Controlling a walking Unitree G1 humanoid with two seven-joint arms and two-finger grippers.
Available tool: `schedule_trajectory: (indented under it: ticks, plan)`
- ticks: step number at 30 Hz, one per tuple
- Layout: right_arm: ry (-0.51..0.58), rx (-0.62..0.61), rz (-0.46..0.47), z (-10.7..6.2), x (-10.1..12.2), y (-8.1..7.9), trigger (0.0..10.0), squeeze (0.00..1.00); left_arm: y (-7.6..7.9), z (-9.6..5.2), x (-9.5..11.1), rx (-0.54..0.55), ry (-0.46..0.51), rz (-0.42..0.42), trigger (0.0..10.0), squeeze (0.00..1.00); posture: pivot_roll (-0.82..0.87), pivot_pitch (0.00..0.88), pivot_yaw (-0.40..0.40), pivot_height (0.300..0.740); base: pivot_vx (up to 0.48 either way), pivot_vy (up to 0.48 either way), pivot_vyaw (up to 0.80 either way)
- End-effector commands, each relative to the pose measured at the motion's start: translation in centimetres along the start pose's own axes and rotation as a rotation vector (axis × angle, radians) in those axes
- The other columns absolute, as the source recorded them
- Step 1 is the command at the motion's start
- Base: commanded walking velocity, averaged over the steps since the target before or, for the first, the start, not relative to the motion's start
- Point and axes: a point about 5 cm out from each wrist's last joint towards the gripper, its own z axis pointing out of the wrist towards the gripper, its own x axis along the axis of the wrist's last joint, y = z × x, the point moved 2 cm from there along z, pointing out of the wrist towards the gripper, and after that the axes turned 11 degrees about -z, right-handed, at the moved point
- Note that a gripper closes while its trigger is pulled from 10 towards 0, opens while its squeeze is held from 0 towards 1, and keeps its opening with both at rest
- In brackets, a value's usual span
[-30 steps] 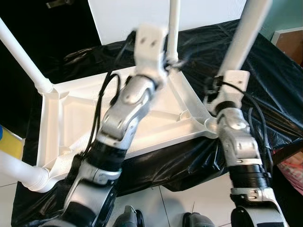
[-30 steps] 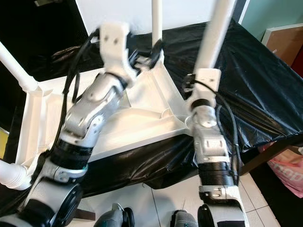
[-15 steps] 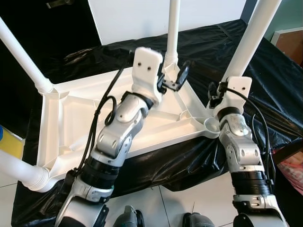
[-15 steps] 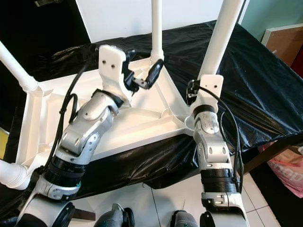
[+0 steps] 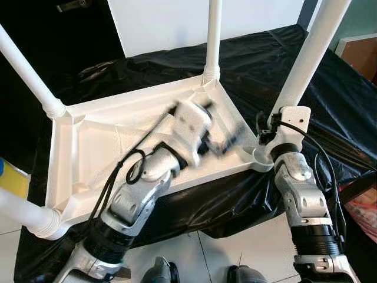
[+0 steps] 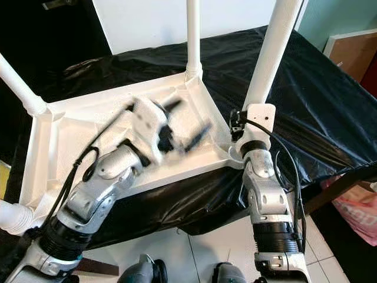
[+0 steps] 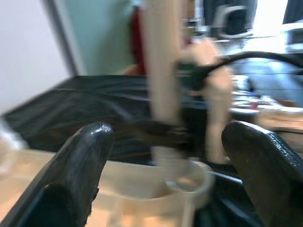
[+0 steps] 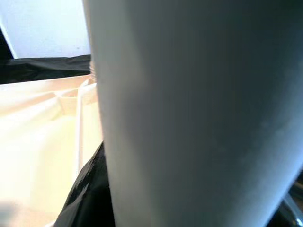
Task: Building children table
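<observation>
On a black sheet point(image 5: 330, 100) over a bench, a white tabletop point(image 5: 88, 147) is laid upside down, its ribbed underside turned up like a shallow tray with nothing loose seen inside. Three white legs are seen standing in its corner sockets — a far leg point(image 5: 213, 35), a left leg and a near-left leg; a near-right leg point(image 5: 309, 50) is at its open socket, not yet seated.

Above the right half of the underside the left gripper point(image 6: 182, 132) is seen blurred, its fingers point(image 7: 78, 161) spread wide with nothing between them; in its wrist view the near-right leg is faced from a short way off.

At the base of the near-right leg, just above its socket point(image 5: 259, 158), the right gripper point(image 5: 277, 121) is placed close against the pole, but whether its fingers are clamped cannot be told. No writing can be read anywhere.
</observation>
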Motion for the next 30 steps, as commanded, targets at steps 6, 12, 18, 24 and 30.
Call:
schedule_trajectory:
  ticks: [6,12,18,24,30]
  plan:
    - [0.018,0.026,0.005,-0.7,0.0,-0.1,10.0,0.0,1.3,-0.8,-1.7,-0.084,-0.103,-0.011,10.0,0.0,-0.06,0.133,0.077,0.74,0.0,0.0,0.0]
    - [0.004,0.04,0.007,-1.1,-0.5,0.0,10.0,0.0,1.5,-1.0,-2.2,-0.101,-0.129,-0.014,10.0,0.0,-0.06,0.137,0.077,0.74,0.0,0.0,0.0]
    - [-0.021,0.071,0.01,-1.5,-1.5,-0.2,10.0,0.0,1.5,-1.1,-2.3,-0.112,-0.14,-0.014,10.0,0.0,-0.07,0.137,0.074,0.74,0.0,0.0,0.0]
    - [-0.06,0.101,-0.003,-2.0,-2.9,-0.8,10.0,0.0,1.5,-1.0,-2.3,-0.109,-0.137,-0.013,10.0,0.0,-0.07,0.134,0.071,0.74,0.0,0.0,0.0]
    - [-0.06,0.139,-0.014,-2.3,-3.5,-1.4,10.0,0.0,1.5,-0.9,-2.2,-0.102,-0.134,-0.012,10.0,0.0,-0.06,0.131,0.068,0.74,0.0,0.0,0.0]
